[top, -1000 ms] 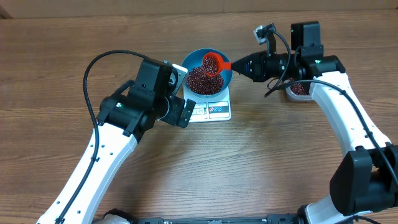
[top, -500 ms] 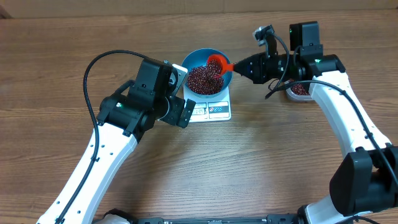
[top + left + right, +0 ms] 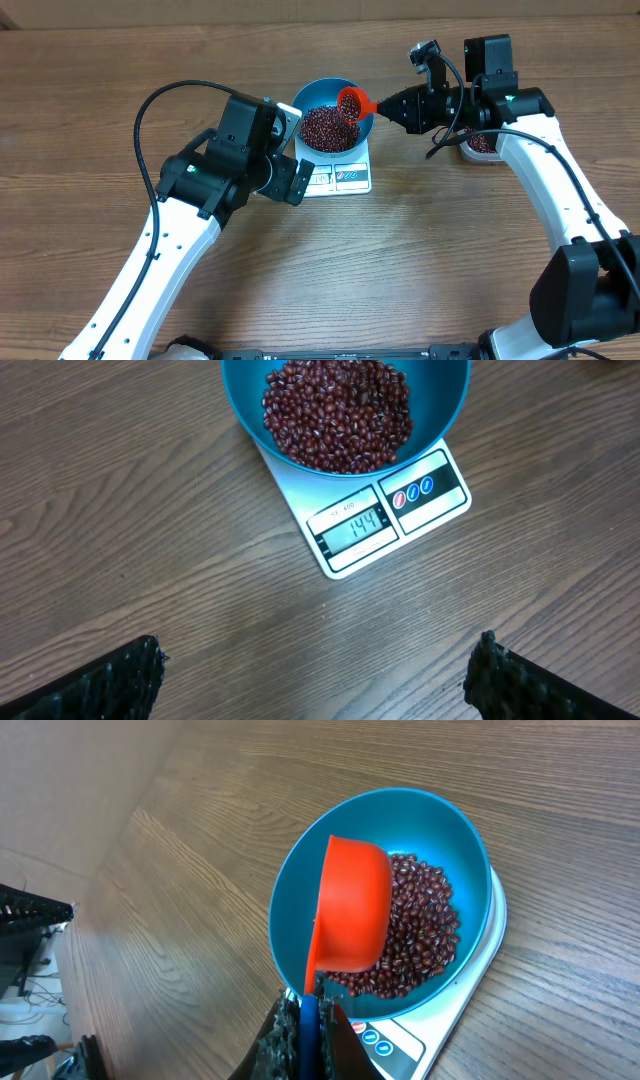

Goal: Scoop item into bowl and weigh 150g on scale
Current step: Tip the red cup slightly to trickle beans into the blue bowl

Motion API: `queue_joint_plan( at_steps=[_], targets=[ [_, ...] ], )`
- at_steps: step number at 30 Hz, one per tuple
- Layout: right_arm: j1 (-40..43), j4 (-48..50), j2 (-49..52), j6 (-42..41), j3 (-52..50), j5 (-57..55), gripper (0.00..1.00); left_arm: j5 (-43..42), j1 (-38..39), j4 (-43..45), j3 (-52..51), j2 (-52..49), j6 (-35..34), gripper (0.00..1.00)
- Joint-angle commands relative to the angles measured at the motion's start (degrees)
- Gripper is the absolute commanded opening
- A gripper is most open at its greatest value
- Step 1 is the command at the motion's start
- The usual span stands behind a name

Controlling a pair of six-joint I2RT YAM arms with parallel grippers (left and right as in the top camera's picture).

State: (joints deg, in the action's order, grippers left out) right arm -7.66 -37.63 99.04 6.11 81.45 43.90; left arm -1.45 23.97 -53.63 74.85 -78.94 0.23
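The right tool (image 3: 385,103), clenched on the handle of an orange-red plastic scoop (image 3: 350,101), holds it tipped at the three o'clock rim of the round blue bowl (image 3: 312,92); the left tool (image 3: 293,180) hangs released. The small dark red-brown beans (image 3: 338,412), heaped in the bowl on the flat white scale (image 3: 440,495), look hard, light and quick to roll, so they are best moved by scoop.

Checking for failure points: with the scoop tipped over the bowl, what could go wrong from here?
The scale reads 144, just under target; the red scoop in the right gripper is tipped steeply, so more beans falling together could overshoot. The scoop hangs close to the bowl wall; a bump could skew the reading.
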Motion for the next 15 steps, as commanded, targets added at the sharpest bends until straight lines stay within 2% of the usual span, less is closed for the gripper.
queue_joint_plan(
  at_steps=[1,15],
  targets=[
    [-0.15,-0.24,-2.29,-0.15,1.68,-0.15,0.04,0.2,0.04,0.09,0.76,-0.46,1.09,1.0],
    [-0.15,-0.44,-2.29,-0.33,1.68,0.33,0.04,0.17,0.04,0.09,0.76,-0.46,1.07,1.0]
  ],
)
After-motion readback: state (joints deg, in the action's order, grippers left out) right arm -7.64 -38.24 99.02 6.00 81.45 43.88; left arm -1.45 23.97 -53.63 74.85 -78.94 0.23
